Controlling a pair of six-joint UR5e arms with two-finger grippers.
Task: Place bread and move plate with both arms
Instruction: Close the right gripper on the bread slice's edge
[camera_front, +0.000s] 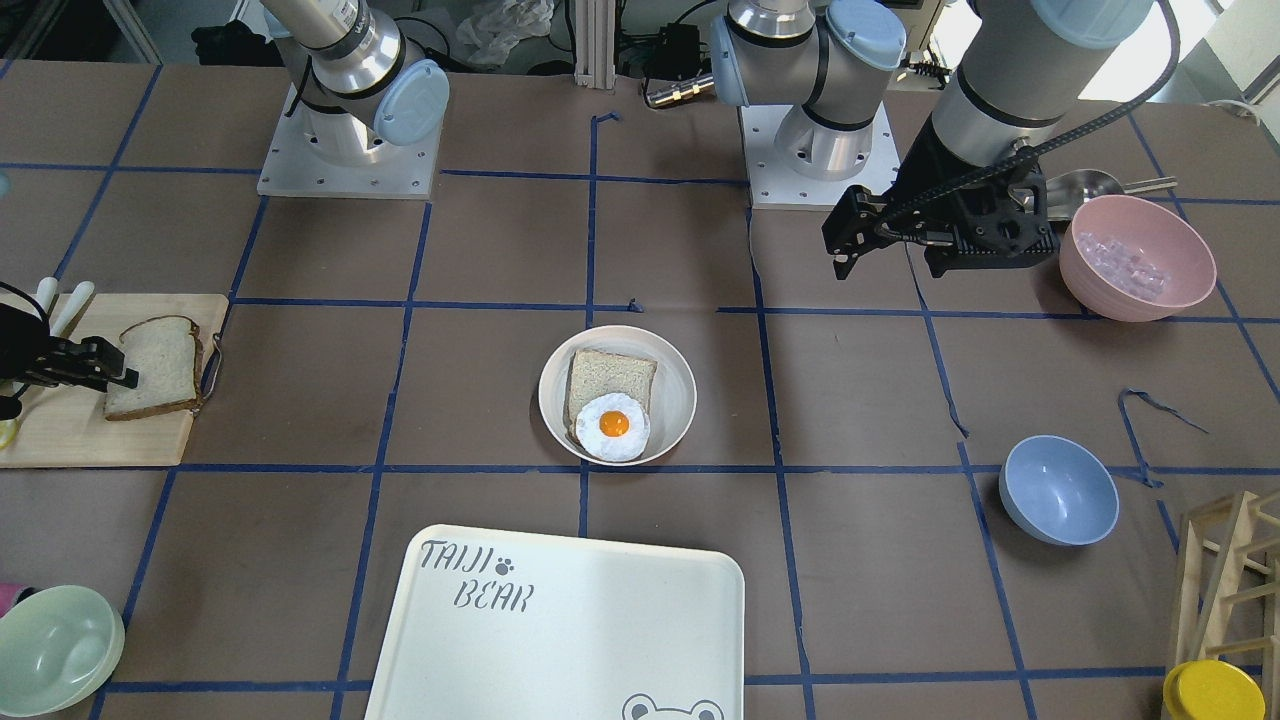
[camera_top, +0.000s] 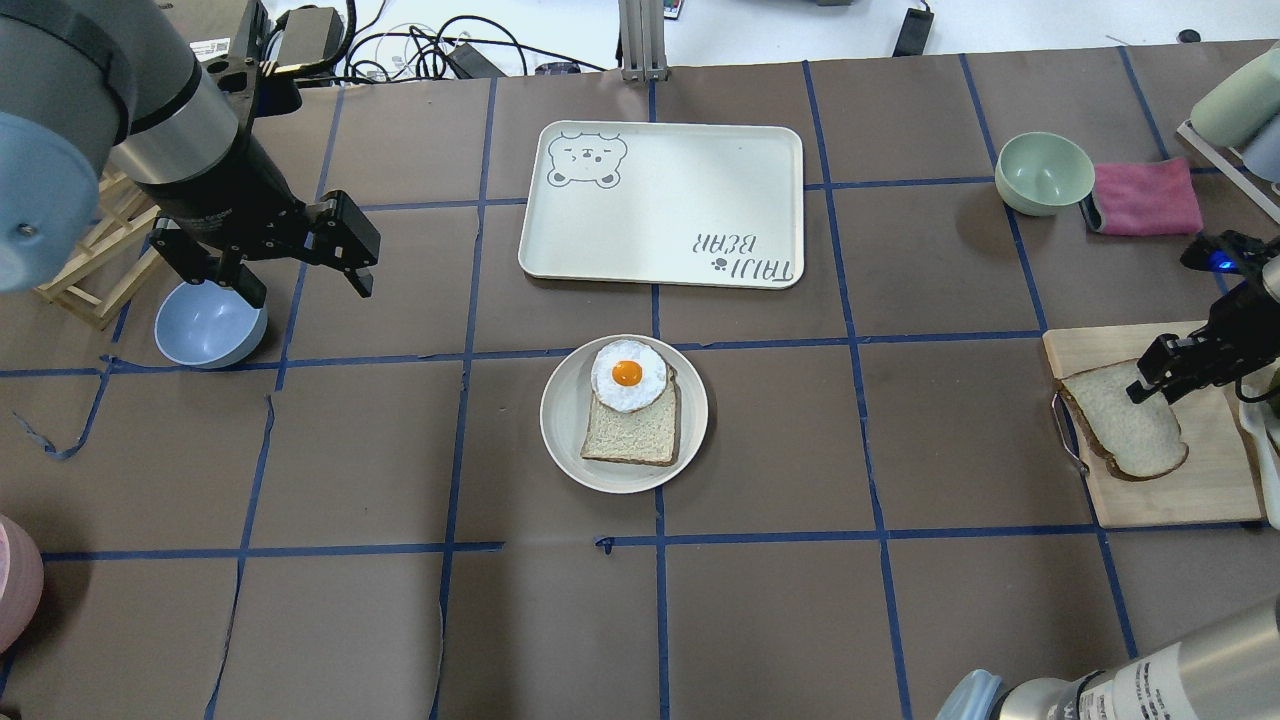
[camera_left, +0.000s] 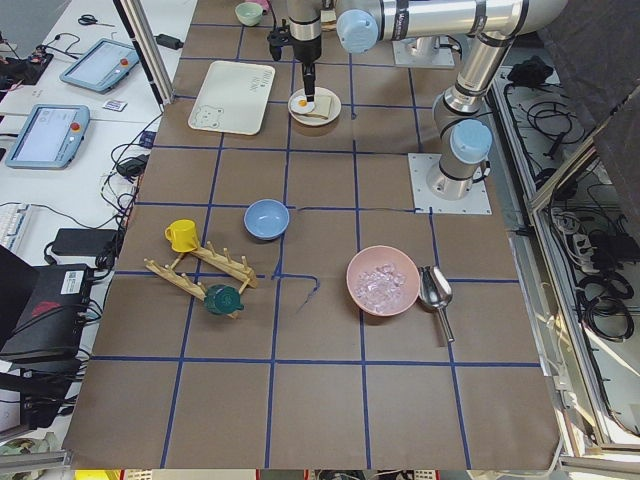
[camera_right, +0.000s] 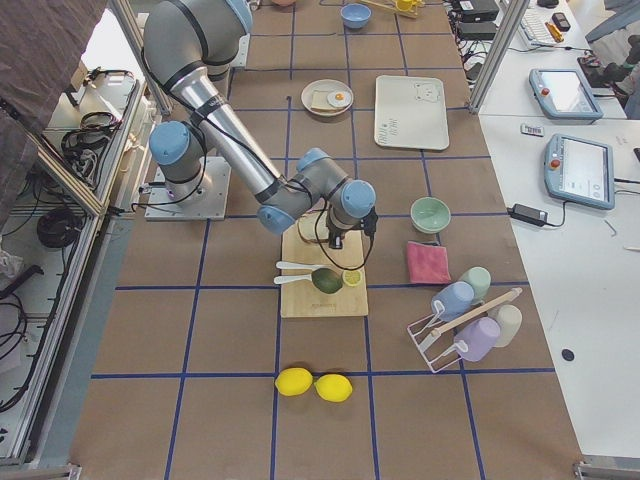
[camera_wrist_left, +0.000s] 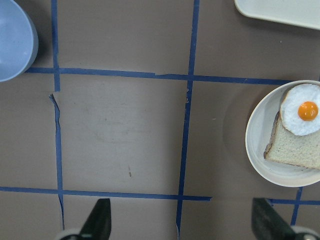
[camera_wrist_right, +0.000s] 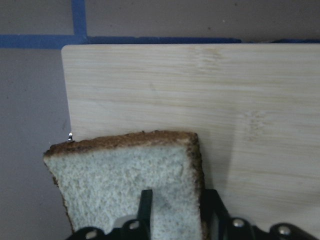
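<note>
Wooden cutting board on the robot's right carries the bread, lying flat with its dark crust showing. The right gripper is down on it, 2 fingers set close together astride 1 crust edge; whether they have actually pinched it I cannot tell. The left gripper hangs spread wide and empty over bare table near the blue bowl. The plate sits mid-table, well apart from the bread, with a squarer slice and a fried egg on it. My worry is that narrow bite at the edge: lifted from there, the slice could droop, swing or slip free, or land crooked and nudge the egg. The only legible writing is "TAIJI BEAR" on the tray, beside a paw print and a bear face.
</note>
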